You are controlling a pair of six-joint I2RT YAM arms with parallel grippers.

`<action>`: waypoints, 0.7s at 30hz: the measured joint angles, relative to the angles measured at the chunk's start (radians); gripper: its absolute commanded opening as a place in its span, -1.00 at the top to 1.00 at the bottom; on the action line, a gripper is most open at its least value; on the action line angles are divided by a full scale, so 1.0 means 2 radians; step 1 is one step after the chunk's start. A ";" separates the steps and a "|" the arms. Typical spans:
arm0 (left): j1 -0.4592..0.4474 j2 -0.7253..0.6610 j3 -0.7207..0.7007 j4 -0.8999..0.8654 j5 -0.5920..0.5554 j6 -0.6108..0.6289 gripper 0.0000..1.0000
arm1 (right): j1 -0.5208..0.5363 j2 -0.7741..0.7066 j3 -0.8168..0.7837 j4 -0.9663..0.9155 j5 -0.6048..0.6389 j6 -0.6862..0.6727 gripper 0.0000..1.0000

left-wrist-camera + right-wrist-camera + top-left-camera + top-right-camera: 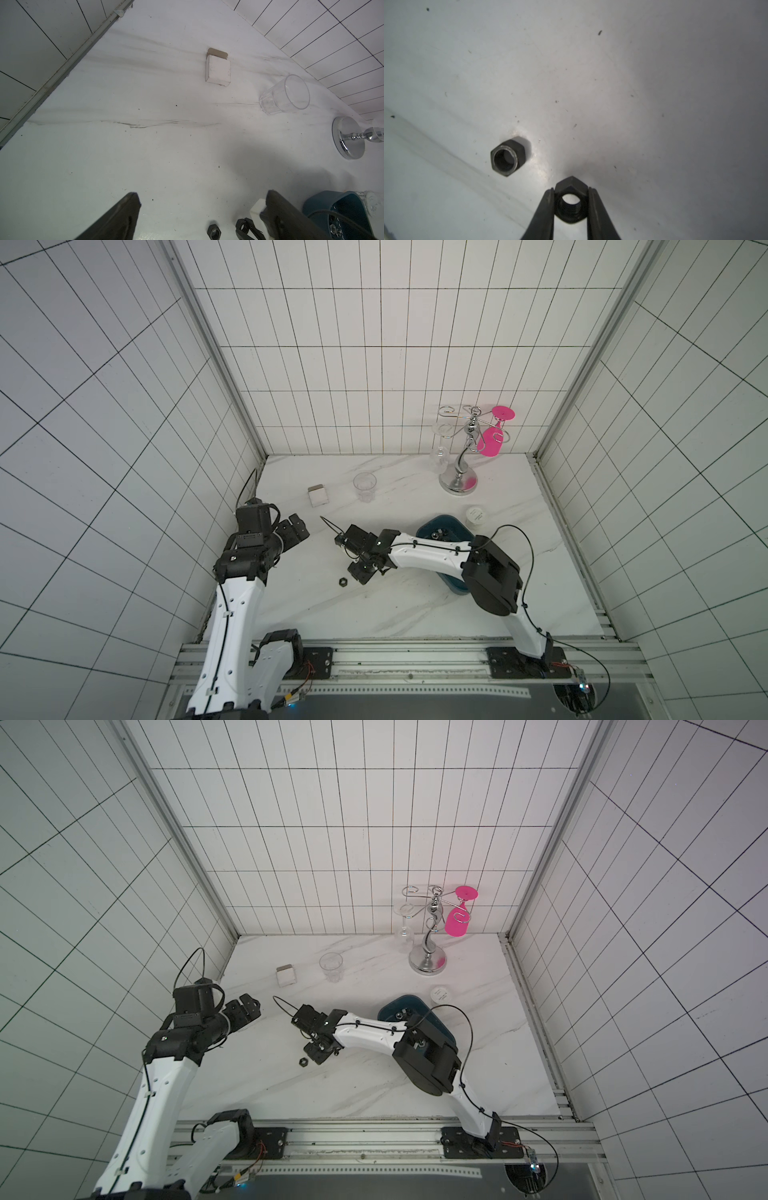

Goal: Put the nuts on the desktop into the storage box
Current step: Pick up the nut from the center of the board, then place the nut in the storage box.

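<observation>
Two black hex nuts show on the white marble desktop (415, 605). My right gripper (571, 188) is shut on one nut (570, 216), pinching its flat sides, low over the desktop. The other nut (508, 158) lies loose just beside the right gripper (356, 576); it also shows in both top views as the loose nut (343, 581) (303, 1062). The teal storage box (440, 524) lies behind the right arm, partly hidden by it, with several nuts (333, 228) inside. My left gripper (297, 526) hangs open and empty at the left, away from both nuts.
A clear drinking glass (365, 485) and a small white carton (318, 494) stand toward the back left. A white round jar (476, 516) sits beside the storage box. A chrome glass rack (457, 483) with a pink goblet (492, 439) stands at the back right.
</observation>
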State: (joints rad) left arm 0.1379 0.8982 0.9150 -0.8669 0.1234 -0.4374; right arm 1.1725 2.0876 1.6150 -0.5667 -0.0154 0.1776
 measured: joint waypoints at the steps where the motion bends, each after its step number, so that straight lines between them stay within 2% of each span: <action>1: 0.000 0.000 0.000 0.002 0.007 -0.002 -0.97 | -0.010 -0.030 -0.020 0.004 0.001 0.006 0.68; 6: -0.011 0.005 0.000 0.015 0.030 -0.022 -0.96 | -0.087 -0.182 -0.112 0.023 0.017 0.030 0.67; 11: -0.064 0.023 0.000 0.030 0.024 -0.039 -0.97 | -0.175 -0.287 -0.213 0.021 0.038 0.049 0.66; 16: -0.104 0.053 0.002 0.047 0.010 -0.053 -0.97 | -0.244 -0.322 -0.304 -0.001 0.040 0.068 0.64; 21: -0.126 0.085 0.016 0.061 0.004 -0.066 -0.96 | -0.292 -0.324 -0.356 -0.011 0.034 0.085 0.64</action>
State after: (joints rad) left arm -0.1139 1.0683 0.9463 -0.7456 0.1310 -0.5694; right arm 0.5884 1.4391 0.9035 -0.5880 0.0528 0.3485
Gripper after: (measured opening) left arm 0.982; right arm 0.246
